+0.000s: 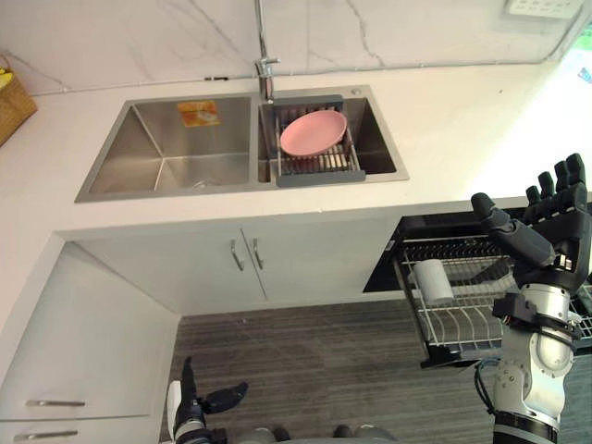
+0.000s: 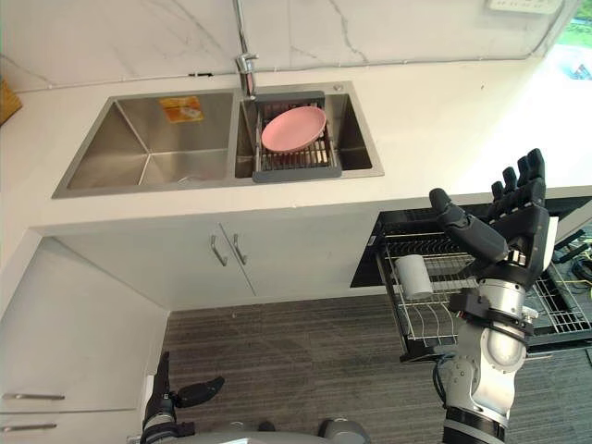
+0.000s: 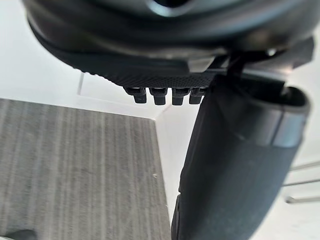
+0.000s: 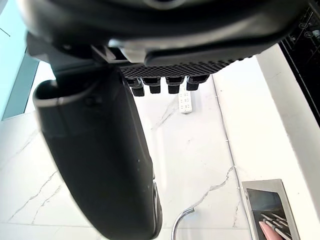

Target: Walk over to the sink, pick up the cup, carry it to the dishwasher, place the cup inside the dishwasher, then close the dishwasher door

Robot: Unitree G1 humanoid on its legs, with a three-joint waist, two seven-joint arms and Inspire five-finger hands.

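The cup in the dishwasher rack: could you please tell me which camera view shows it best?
The left eye view: the white cup sits in the pulled-out rack, clear of the right hand. The right eye view shows it too, closer beneath that hand's thumb. The wrist views face floor and wall.

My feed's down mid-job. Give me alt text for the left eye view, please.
A white cup sits in the pulled-out dishwasher rack, with the right hand raised open near it, holding nothing. A pink plate rests on a drain rack in the right basin of the sink; the left hand hangs low, open.
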